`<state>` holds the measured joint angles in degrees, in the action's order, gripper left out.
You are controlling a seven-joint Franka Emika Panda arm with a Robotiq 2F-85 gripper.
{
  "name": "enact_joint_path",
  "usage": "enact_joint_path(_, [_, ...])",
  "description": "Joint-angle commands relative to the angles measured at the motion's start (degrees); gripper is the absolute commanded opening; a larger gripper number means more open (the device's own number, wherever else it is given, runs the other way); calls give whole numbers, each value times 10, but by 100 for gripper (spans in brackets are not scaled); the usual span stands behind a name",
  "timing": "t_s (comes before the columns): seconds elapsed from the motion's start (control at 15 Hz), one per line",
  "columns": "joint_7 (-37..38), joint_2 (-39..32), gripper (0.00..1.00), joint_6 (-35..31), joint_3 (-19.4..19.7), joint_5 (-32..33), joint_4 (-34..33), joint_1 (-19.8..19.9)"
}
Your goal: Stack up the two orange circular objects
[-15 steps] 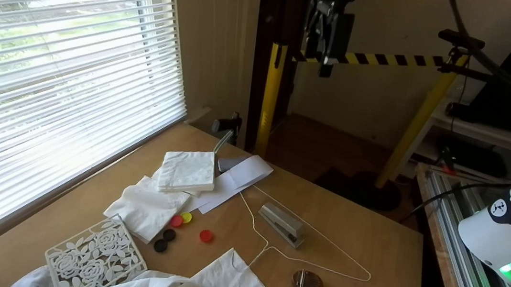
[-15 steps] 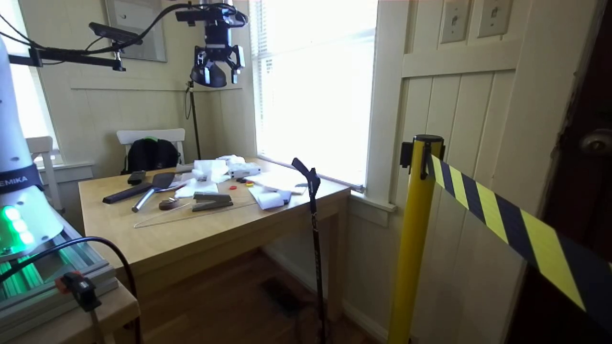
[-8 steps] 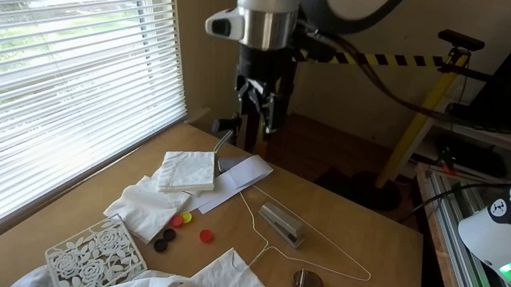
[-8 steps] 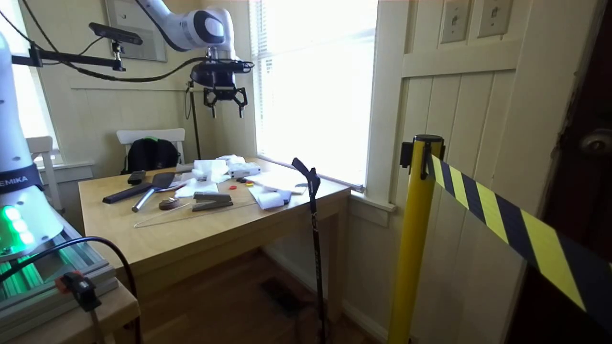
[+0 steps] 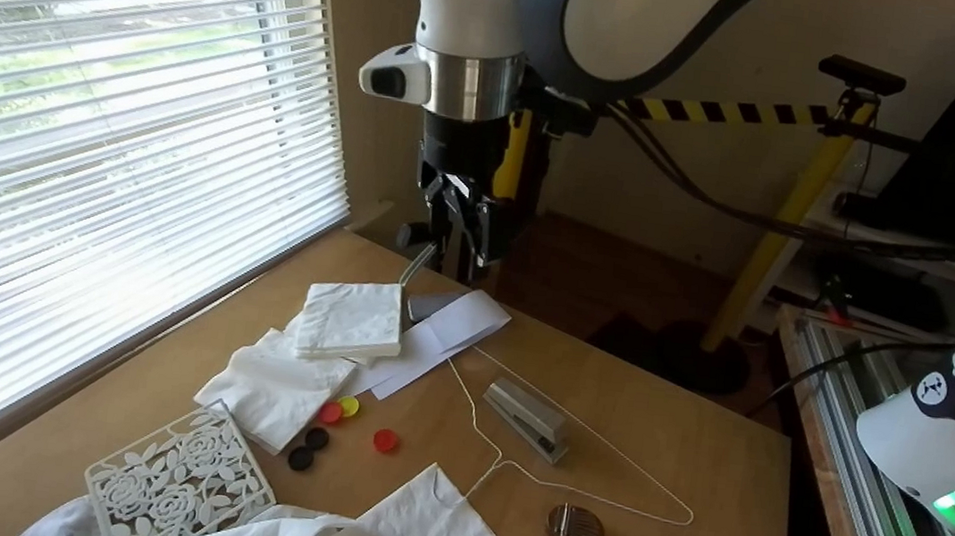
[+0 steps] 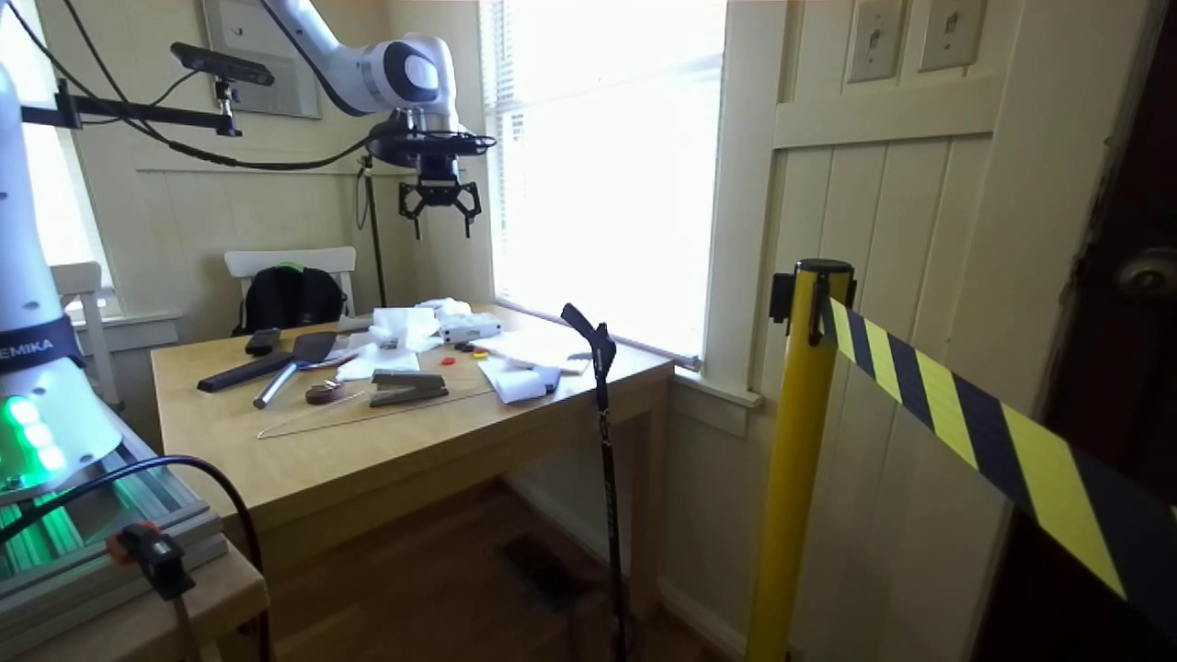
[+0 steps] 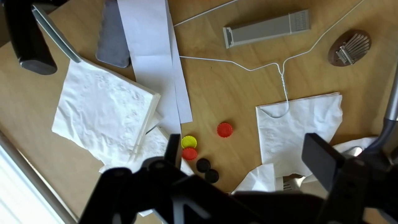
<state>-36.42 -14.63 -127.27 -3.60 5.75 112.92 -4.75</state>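
- Showing at chair [image 6: 246, 263]: backpack [image 6: 292, 302], contents hidden.
- Table [image 5: 716, 462]: red disc [image 7: 189, 154] touching yellow disc [image 7: 189, 142]; second red disc [image 7: 224, 130] apart.
- Gripper [image 6: 442, 234] above: fingers [image 7: 321, 160] wide apart, holding nothing.

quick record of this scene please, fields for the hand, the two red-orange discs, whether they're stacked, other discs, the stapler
hand: open, holding nothing, hovering clear of the table
loose red-orange disc: on the table, apart from the other discs
second red-orange disc: at the edge of the yellow disc; touching or overlapping, can't tell which
stacked: no
other discs: one black disc, another black disc close beside it
stapler: within the outline of the wire hanger
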Motion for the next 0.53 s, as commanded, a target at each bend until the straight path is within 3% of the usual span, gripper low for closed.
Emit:
enact_joint_path(0.0, [25,-17,100,-16,-2,37,-7,5])
enact_joint_path(0.2, [24,-82,100,-87,-1,53,-42,10])
enact_joint_path(0.47, [5,-185,100,-135,-11,61,-116,18])
